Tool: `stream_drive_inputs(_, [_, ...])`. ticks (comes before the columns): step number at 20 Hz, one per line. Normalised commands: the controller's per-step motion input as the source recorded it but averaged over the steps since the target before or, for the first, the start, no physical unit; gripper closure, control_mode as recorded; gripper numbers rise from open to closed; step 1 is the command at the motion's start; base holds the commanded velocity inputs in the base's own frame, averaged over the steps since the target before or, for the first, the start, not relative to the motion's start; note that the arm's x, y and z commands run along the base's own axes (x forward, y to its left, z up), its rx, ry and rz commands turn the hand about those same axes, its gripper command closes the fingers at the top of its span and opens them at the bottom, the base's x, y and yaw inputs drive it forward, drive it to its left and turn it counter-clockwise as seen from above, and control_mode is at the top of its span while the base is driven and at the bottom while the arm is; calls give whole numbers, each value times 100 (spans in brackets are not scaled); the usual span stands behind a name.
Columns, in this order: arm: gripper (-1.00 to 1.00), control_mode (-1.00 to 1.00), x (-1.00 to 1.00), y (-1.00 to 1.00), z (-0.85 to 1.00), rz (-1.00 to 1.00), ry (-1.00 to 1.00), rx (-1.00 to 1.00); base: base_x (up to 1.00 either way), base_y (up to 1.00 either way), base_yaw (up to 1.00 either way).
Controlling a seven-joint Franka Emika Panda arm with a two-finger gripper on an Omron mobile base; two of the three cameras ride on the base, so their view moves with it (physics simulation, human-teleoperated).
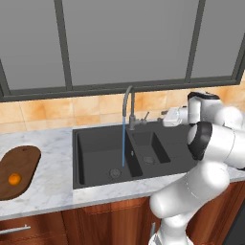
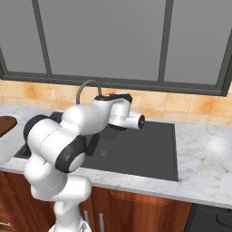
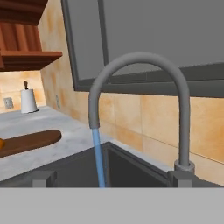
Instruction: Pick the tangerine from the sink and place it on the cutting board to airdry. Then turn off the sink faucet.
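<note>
A: Marble counter under a big window, tiled backsplash behind. What's nearest?

B: The gripper [image 3: 109, 183], fingers spread wide and holding nothing, hanging beside the sink faucet [image 1: 128, 107], probably lined up for the lever.

A: Water?

B: A blue stream falls into the large basin of the sink [image 1: 95, 143], so the faucet wants shutting off.

A: And the fruit?

B: The tangerine [image 1: 15, 179] sits on the cutting board [image 1: 21, 162], well left of the sink, out of the wet to dry.

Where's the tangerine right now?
In the left base view the tangerine sits on the cutting board, on the counter left of the sink.
</note>
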Motion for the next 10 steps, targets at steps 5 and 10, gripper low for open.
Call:
stream_drive_inputs(5, [-100,-100,27,-1,-15,0,0,1,0,0,0])
stream_drive_inputs(10, [-100,-100,23,-2,-13,-1,0,2,0,0,0])
